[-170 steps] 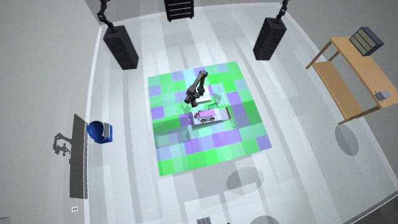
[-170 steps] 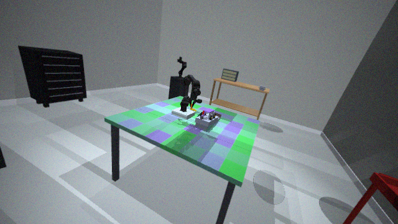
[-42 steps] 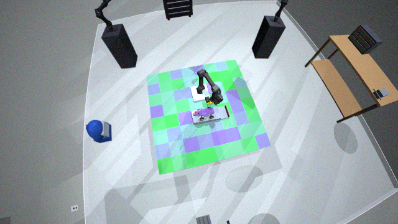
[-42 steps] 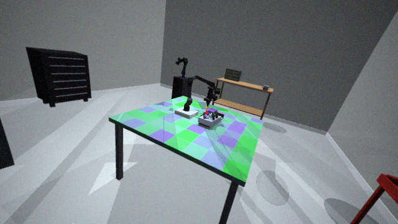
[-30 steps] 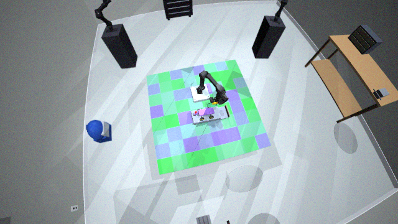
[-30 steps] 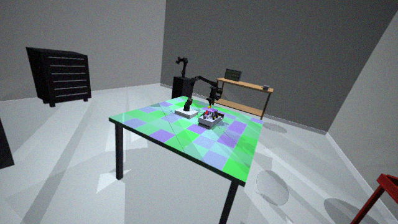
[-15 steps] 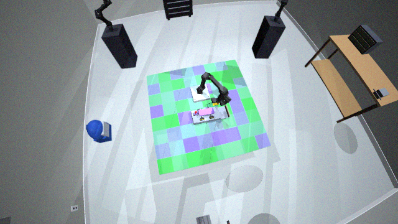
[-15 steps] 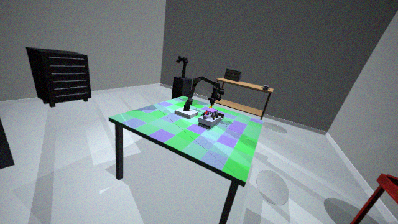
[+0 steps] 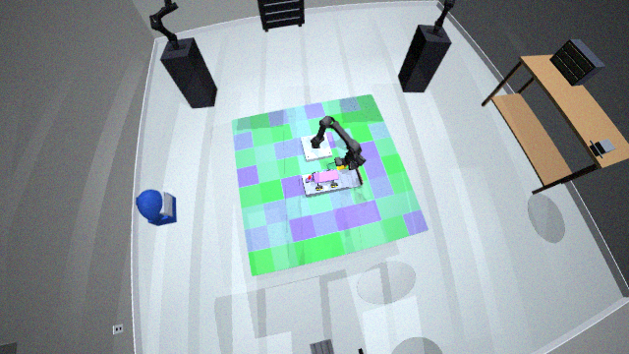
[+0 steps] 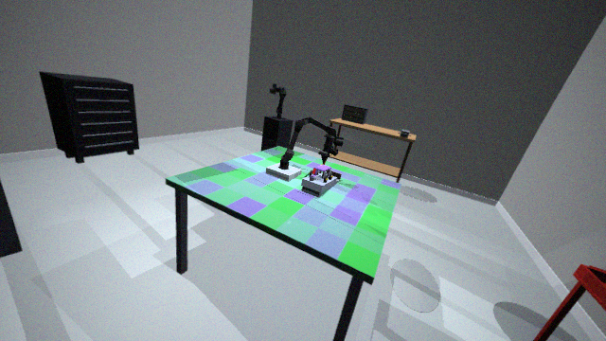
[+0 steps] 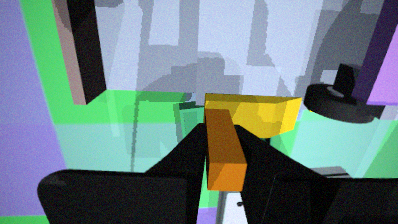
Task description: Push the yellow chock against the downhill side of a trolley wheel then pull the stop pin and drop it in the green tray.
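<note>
Beside the ramp's near-side edge in the wrist view, the yellow chock [image 9: 341, 167] [image 11: 265, 116] is hanging by its orange handle [image 11: 226, 145], which the gripper [image 9: 338, 161] [image 10: 324, 163] [image 11: 217, 131] is clenching; chocking the pink trolley [image 9: 326, 176] [image 10: 323, 168] [image 11: 385, 75] and pulling the red-headed pin [image 9: 309, 177] [image 10: 313, 171] are remaining.
</note>
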You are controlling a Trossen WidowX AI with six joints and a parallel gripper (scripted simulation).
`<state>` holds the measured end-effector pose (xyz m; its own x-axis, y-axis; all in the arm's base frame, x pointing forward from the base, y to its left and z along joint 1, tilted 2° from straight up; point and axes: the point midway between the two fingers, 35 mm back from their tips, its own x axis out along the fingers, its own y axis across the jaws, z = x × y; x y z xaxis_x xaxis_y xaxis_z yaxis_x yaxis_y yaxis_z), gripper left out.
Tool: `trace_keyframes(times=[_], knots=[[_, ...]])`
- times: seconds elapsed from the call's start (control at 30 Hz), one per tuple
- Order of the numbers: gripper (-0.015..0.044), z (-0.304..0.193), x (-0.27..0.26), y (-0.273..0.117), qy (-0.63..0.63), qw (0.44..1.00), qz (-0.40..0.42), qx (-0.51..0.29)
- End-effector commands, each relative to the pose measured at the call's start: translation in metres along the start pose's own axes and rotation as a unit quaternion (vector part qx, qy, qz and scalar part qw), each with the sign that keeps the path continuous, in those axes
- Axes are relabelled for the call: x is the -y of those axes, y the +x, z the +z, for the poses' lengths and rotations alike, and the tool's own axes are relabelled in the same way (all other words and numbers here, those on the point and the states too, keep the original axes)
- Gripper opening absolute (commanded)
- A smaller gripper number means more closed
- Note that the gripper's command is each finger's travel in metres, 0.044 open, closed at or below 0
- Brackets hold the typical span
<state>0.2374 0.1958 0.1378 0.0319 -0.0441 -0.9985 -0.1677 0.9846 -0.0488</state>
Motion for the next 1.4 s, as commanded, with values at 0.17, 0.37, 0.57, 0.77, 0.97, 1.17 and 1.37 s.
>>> trace_keyframes(times=[0.17, 0.37, 0.57, 0.77, 0.97, 1.17, 1.37], knots=[[0.0000, 0.000, 0.000, 0.024, -0.002, 1.000, -0.003, 0.001], [0.0000, 0.001, 0.001, 0.040, -0.002, 1.000, -0.003, 0.001], [0.0000, 0.001, 0.002, 0.051, -0.002, 1.000, -0.003, 0.001], [0.0000, 0.000, 0.005, 0.050, -0.002, 1.000, -0.003, 0.001], [0.0000, 0.000, 0.012, 0.050, -0.002, 1.000, -0.003, 0.001], [0.0000, -0.001, 0.018, 0.051, -0.002, 1.000, -0.004, 0.001], [0.0000, -0.002, 0.025, 0.051, -0.002, 1.000, -0.004, 0.001]])
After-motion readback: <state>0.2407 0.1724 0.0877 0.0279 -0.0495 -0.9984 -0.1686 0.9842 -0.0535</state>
